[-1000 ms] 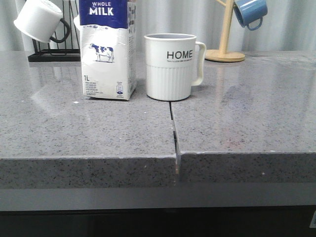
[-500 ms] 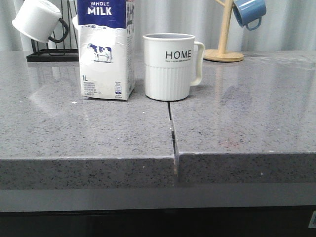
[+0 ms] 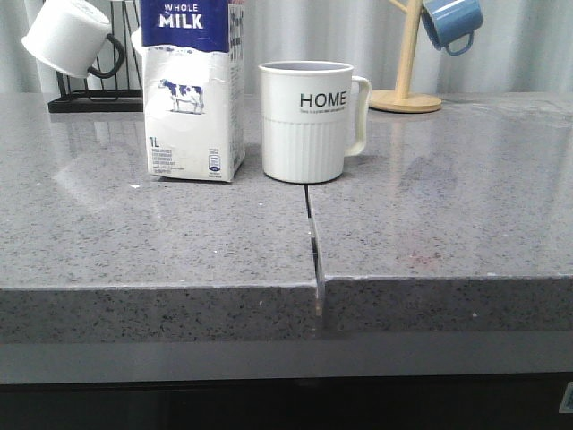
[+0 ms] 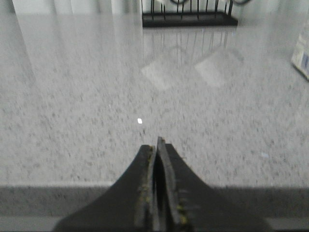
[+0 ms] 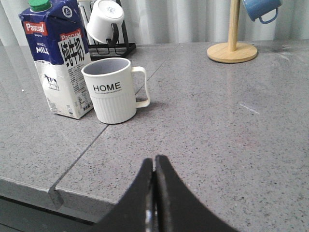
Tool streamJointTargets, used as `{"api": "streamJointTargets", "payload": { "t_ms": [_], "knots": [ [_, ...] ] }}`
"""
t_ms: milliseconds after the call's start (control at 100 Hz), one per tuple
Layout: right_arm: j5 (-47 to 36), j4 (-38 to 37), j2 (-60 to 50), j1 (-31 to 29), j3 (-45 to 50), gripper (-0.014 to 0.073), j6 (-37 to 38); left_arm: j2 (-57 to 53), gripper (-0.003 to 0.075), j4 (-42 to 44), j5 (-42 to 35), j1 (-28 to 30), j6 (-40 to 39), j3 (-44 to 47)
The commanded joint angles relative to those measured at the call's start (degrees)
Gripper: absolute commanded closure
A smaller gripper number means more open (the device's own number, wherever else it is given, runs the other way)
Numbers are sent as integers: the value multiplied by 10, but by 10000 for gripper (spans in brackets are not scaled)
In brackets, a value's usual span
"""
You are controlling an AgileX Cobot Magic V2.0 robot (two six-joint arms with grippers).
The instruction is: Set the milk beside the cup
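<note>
The milk carton (image 3: 194, 90), white with a dark blue top and a cow picture, stands upright on the grey counter, just left of the white ribbed "HOME" cup (image 3: 306, 121), a small gap between them. Both also show in the right wrist view: the milk (image 5: 60, 63) and the cup (image 5: 112, 90). An edge of the carton shows in the left wrist view (image 4: 301, 53). My left gripper (image 4: 155, 145) is shut and empty above the counter's front edge. My right gripper (image 5: 154, 162) is shut and empty, well in front of the cup. No gripper shows in the front view.
A black rack (image 3: 94, 100) with a white black-handled mug (image 3: 64, 38) stands at the back left. A wooden mug tree (image 3: 407, 90) holds a blue mug (image 3: 452, 22) at the back right. A seam (image 3: 313, 237) runs down the counter's middle.
The front view shifted very slightly a second ago; the milk and the cup have not moved relative to each other.
</note>
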Motion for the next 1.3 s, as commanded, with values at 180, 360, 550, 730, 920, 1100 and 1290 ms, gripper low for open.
{"api": "streamJointTargets", "payload": {
  "t_ms": [180, 360, 550, 730, 920, 1100, 1290],
  "knots": [
    [-48, -2, 8, 0, -14, 662, 1, -17, 741, -8, -23, -2, -5, 24],
    [-48, -2, 8, 0, -14, 662, 1, -17, 741, -8, -23, -2, -5, 24],
    [-48, -2, 8, 0, -14, 662, 1, -17, 741, -8, -23, -2, -5, 24],
    [-48, -2, 8, 0, -14, 662, 1, -17, 741, -8, -23, -2, -5, 24],
    [-85, -5, 8, -11, 15, 662, 1, -17, 741, -8, -23, -2, -5, 24],
    [-191, -5, 8, -103, 82, 662, 1, -17, 741, -9, -23, -2, -5, 24],
    [-233, -5, -4, -205, 157, 662, -9, -17, 741, -9, -23, -2, -5, 24]
  ]
}}
